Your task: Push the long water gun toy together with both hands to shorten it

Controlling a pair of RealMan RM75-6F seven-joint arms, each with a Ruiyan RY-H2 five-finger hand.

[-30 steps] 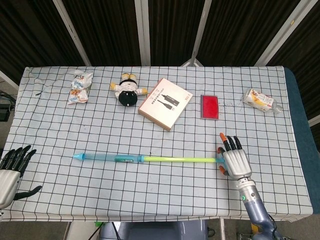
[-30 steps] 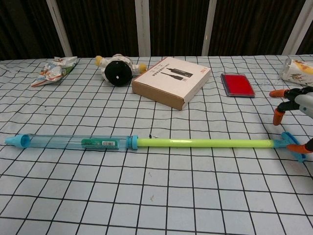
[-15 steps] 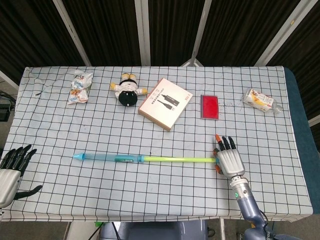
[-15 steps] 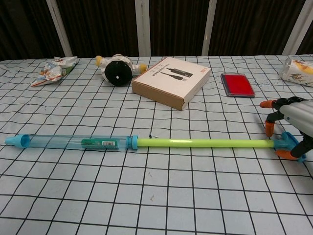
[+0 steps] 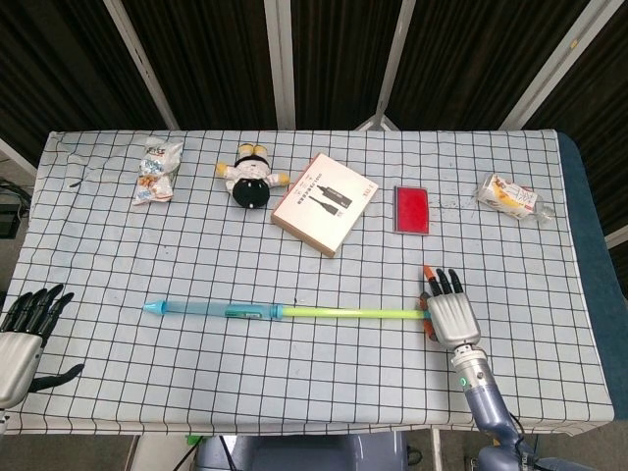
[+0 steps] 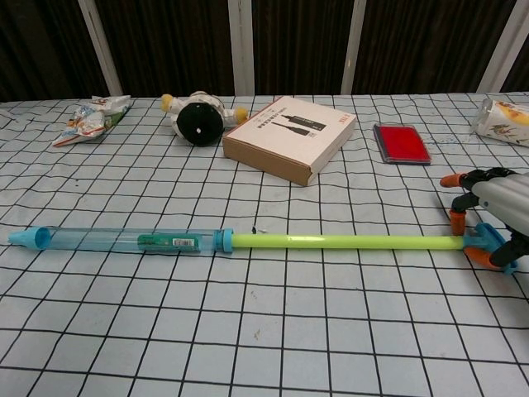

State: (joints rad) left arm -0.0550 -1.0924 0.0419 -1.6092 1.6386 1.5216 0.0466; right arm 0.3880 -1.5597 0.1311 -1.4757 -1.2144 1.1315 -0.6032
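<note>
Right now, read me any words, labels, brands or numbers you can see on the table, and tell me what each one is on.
None can be read.
Brown box: a line of print and a cable picture on its lid, too small.
Water gun toy: a green label inside the clear barrel, blurred.
Left snack packet: printing blurred.
Right snack packet: printing blurred.
Red case: no text visible.

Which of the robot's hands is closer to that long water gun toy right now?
The right. The right hand is at the handle end of the water gun toy, at the yellow-green rod's tip. The left hand sits at the table's near left corner, well clear of the blue nozzle end.
</note>
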